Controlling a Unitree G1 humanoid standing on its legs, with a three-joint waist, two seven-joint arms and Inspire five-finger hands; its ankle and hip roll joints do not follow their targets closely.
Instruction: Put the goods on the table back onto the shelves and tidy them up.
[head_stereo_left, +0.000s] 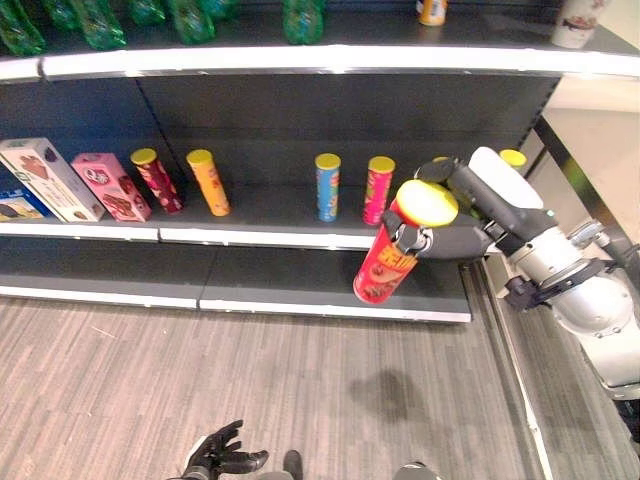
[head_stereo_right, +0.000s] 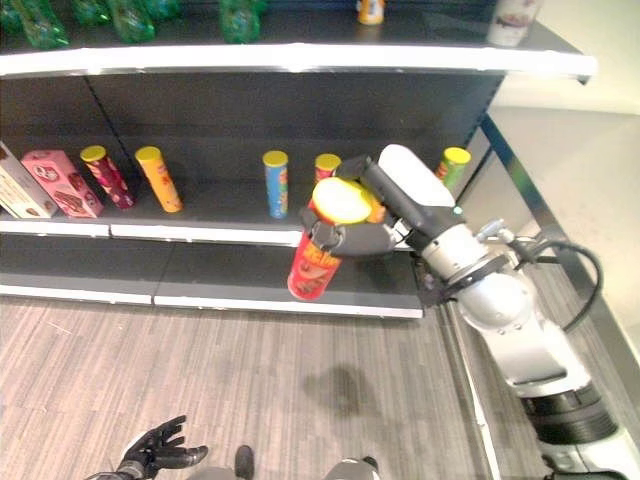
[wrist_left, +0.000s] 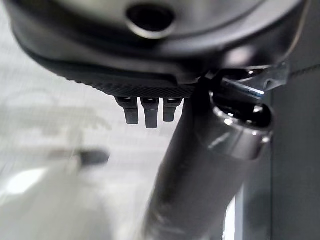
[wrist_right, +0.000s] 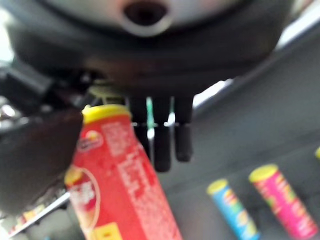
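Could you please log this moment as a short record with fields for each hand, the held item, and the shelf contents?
right hand: right hand curled round the red can near its yellow lid
held item: red can, tilted, in the air before the middle shelf
left hand: left hand low over the floor, holding nothing, fingers relaxed
middle shelf: middle shelf carries upright cans, among them an orange can and a blue can, and a pink box
top shelf: green bottles

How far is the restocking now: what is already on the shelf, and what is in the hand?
Done: several chip cans stand on the middle shelf, among them the blue can and pink can. In hand: the right hand grips a red chip can, tilted, before the shelf. Left: placing it. The left hand hangs open.
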